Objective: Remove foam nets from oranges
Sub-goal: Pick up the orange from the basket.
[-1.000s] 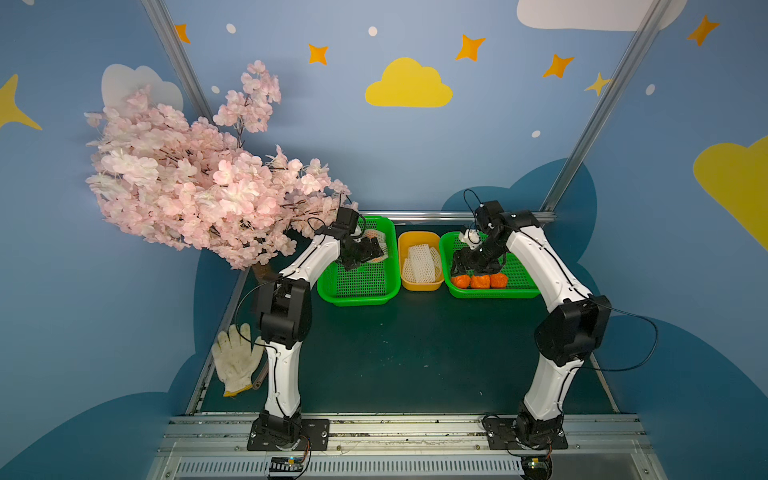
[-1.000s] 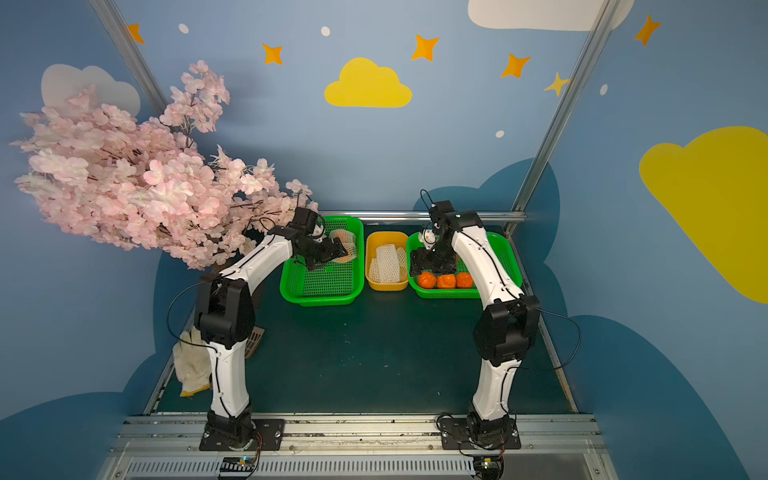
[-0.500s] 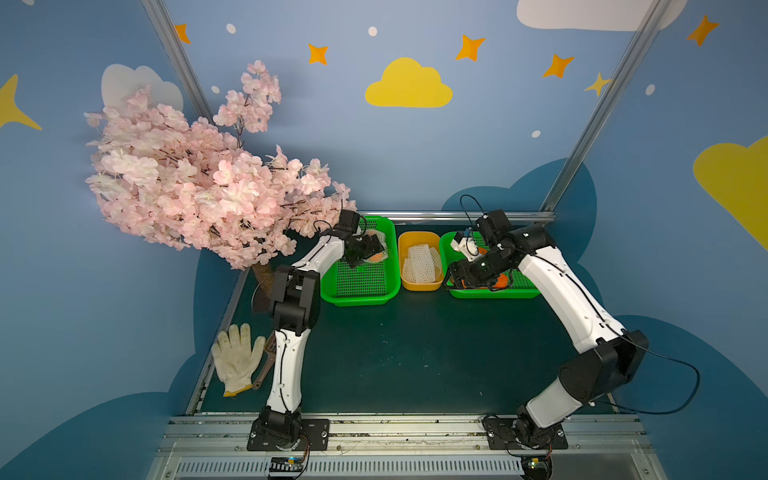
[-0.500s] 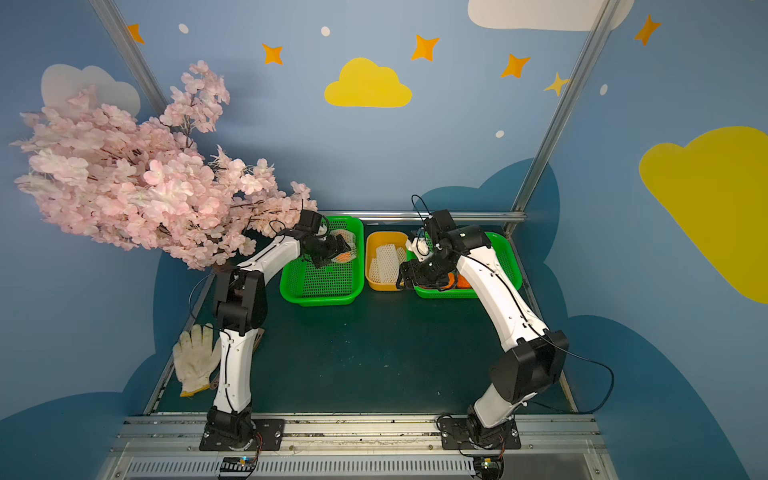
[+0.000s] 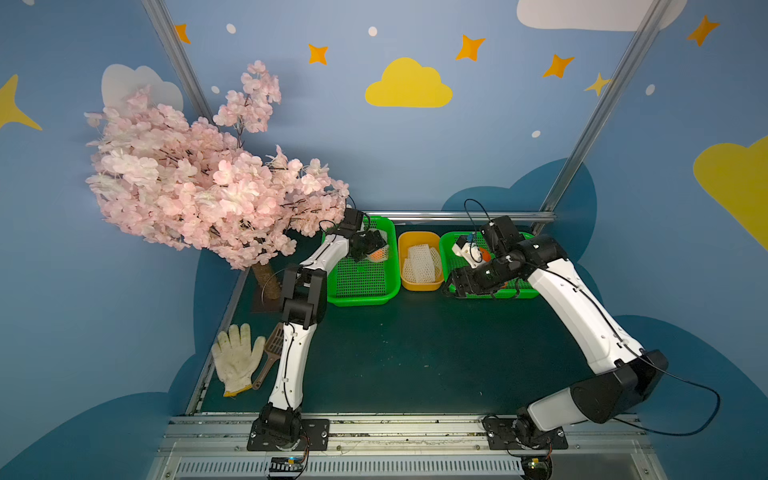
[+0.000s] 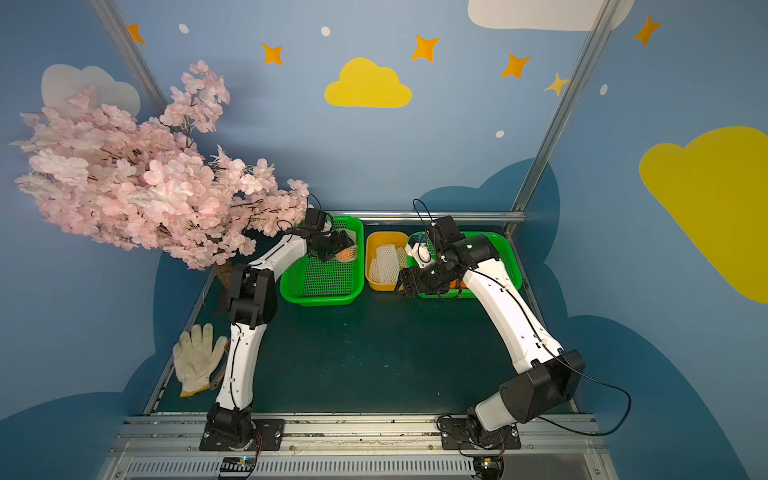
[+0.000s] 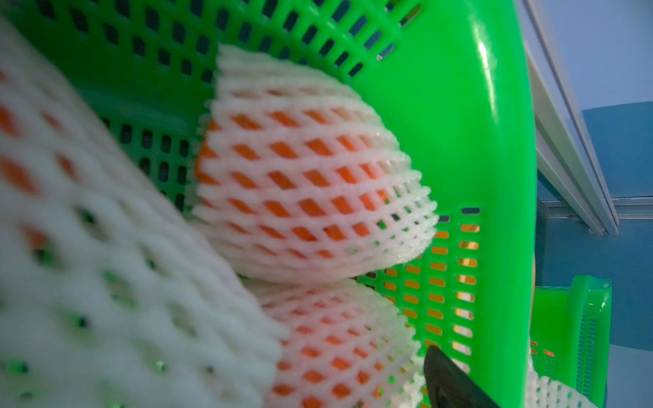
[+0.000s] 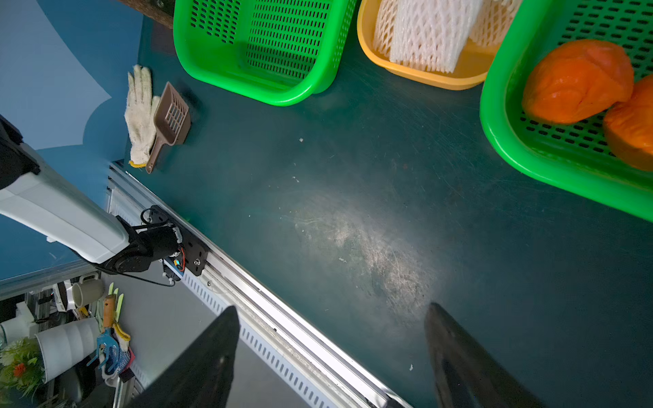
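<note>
While the right fingers (image 5: 456, 283) hang wide apart and empty over the desk (image 8: 353, 212) beside the right green basket (image 8: 494, 116) of bare oranges (image 8: 579, 81), the left fingers (image 5: 371, 248) sit among netted oranges (image 7: 304, 176) in the left green basket (image 7: 494, 141), grip unclear; foam nets (image 5: 420, 262) fill the yellow tub (image 5: 419, 286).

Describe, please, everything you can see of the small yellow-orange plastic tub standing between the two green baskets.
The yellow-orange plastic tub is small and rounded-rectangular, with smooth, glossy, solid walls. It stands upright on the dark green table, between the left green basket and the right green basket. White foam nets lie piled inside; no fruit shows in it. Whether it touches either basket cannot be told.
</note>
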Robot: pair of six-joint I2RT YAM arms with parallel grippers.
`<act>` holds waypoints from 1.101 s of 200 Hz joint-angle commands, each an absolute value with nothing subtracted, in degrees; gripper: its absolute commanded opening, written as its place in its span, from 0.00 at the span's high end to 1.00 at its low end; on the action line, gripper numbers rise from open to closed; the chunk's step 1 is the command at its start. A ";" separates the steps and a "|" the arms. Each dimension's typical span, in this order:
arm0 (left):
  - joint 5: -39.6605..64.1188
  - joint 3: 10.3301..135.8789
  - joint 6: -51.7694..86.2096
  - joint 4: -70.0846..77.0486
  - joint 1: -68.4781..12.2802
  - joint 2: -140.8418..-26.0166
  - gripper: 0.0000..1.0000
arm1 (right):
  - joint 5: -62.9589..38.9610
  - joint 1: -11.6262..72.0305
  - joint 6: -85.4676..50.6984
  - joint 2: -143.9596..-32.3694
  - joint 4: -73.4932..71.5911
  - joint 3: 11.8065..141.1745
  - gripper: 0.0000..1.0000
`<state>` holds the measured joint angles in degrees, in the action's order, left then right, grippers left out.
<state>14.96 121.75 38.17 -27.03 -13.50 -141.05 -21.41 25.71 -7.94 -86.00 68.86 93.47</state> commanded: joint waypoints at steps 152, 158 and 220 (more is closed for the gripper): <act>22.24 115.00 28.97 -27.47 -14.50 -134.14 0.40 | -19.06 24.62 -9.12 -83.77 67.38 89.19 0.19; 22.05 114.22 28.36 -27.60 -14.50 -133.07 0.40 | -19.23 24.53 -9.17 -83.69 67.12 88.82 0.19; 18.93 105.20 20.64 -30.34 -16.83 -120.93 0.40 | -21.36 23.22 -10.64 -84.84 64.69 87.46 0.19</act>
